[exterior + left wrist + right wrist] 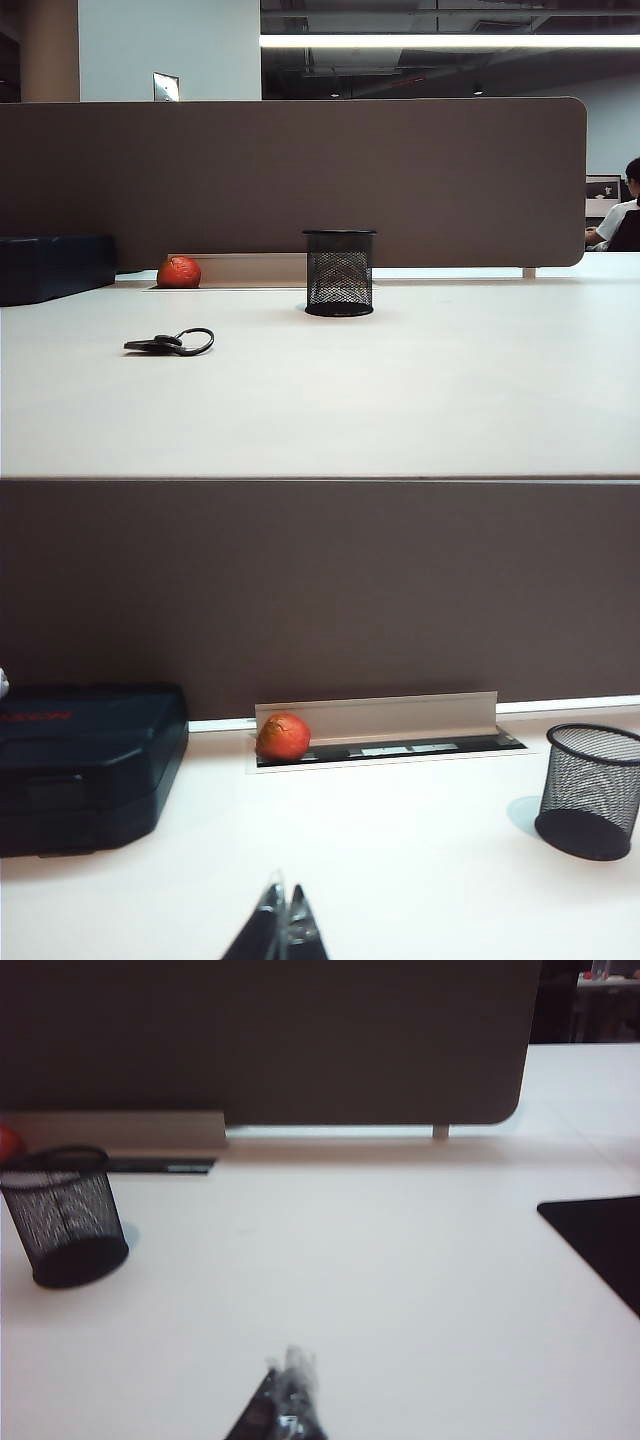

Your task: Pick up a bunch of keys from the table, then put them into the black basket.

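Both end effectors, left [283, 912] and seemingly right [290, 1380], pinched closed above smooth table [420, 390].

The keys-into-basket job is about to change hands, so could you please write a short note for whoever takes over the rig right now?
Left gripper: shut, empty, well above the table, short of everything; not seen in the exterior view.
Right gripper: shut, empty, likewise held back over bare table.
Bunch of keys: lying flat on the table, front left, untouched.
Black basket: upright mid-table, behind and right of the keys; nothing visible inside through the mesh.
Bystanders: orange-red fruit in the rear cable slot, dark blue box far left.
Done: nothing yet.
Left: open a gripper (the left looks nearer), pick up the keys, drop them into the basket.
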`<act>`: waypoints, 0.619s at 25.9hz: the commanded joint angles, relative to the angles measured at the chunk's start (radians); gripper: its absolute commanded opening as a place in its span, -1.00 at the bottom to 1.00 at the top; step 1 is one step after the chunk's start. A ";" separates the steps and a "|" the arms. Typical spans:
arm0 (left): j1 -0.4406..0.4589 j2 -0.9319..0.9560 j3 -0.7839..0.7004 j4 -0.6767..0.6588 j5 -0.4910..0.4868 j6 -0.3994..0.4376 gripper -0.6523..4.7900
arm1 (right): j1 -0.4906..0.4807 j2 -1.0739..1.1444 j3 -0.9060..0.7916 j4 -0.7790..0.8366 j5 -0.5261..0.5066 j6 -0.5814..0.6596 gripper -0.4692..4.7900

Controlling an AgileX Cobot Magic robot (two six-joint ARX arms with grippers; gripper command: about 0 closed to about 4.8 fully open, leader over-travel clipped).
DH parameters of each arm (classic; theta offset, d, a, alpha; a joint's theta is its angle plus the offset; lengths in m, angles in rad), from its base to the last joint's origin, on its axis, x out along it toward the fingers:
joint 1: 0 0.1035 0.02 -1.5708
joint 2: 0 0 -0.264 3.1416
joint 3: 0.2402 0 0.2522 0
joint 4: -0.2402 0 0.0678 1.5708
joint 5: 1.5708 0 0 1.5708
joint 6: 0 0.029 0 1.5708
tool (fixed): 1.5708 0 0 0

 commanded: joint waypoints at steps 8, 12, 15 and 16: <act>0.000 0.003 0.202 -0.194 0.109 -0.029 -0.58 | 0.000 -0.003 0.048 0.012 -0.013 0.016 -0.84; 0.000 0.003 0.291 -0.254 0.170 -0.019 -0.39 | 0.001 -0.003 0.065 -0.010 -0.042 0.069 -0.84; 0.000 0.006 0.345 -0.298 0.230 -0.019 -0.17 | 0.001 -0.003 0.128 -0.151 -0.050 0.069 -0.85; 0.000 0.011 0.356 -0.309 0.249 -0.019 -0.14 | 0.000 -0.003 0.145 -0.188 -0.050 0.072 -0.84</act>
